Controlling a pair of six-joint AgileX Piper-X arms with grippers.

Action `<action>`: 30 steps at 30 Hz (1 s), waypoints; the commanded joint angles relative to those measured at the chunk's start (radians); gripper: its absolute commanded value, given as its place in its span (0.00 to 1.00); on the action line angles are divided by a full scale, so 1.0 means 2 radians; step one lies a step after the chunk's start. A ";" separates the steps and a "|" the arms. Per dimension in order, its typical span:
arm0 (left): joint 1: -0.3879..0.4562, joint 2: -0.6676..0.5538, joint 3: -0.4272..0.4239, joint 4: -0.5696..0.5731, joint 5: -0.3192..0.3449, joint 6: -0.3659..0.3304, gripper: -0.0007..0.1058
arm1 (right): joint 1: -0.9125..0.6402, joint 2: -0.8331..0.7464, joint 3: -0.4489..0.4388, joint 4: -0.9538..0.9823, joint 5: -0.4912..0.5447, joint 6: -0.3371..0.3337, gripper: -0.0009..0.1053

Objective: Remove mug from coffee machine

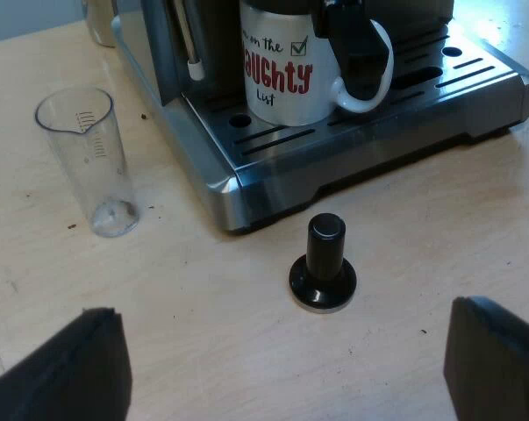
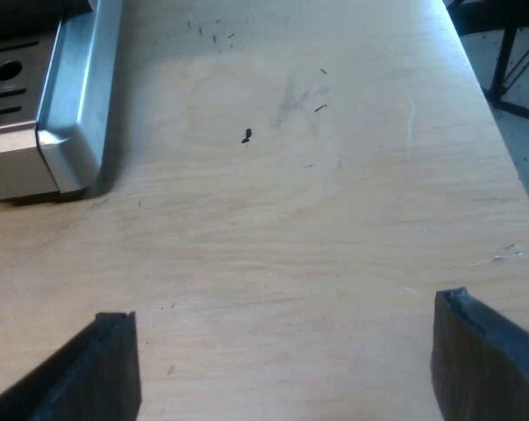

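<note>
A pale wooden table point(image 1: 203, 368) is carrying everything; past its edge, dark metal legs point(image 2: 514, 61) are standing on a grey floor. The mug point(image 1: 277, 74) is sitting on the drip tray of the machine point(image 1: 246, 175), a black part crossing its handle. A tamper point(image 1: 324, 263) and a glass point(image 1: 89, 158) are standing upright near the tray. The left gripper point(image 1: 286, 351) and right gripper point(image 2: 286, 360) are hovering over bare table, fingers spread, grasping nothing.

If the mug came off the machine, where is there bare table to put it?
The widest bare patch is the table beside the machine's corner, before the open right gripper. A smaller one lies between the measuring glass and the tamper. It is crowded at the drip tray, where the mug stands and the tamper sits close by.
</note>
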 commanded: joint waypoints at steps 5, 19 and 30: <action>-0.004 -0.019 0.000 -0.002 -0.003 -0.013 0.75 | 0.000 -0.022 -0.002 -0.005 -0.025 0.006 0.67; -0.009 0.025 -0.033 -0.007 -0.003 -0.042 0.75 | 0.001 0.035 -0.075 -0.004 -0.049 0.006 0.66; -0.058 0.083 -0.054 -0.065 0.003 -0.042 0.75 | 0.070 0.078 -0.081 -0.005 -0.049 -0.011 0.66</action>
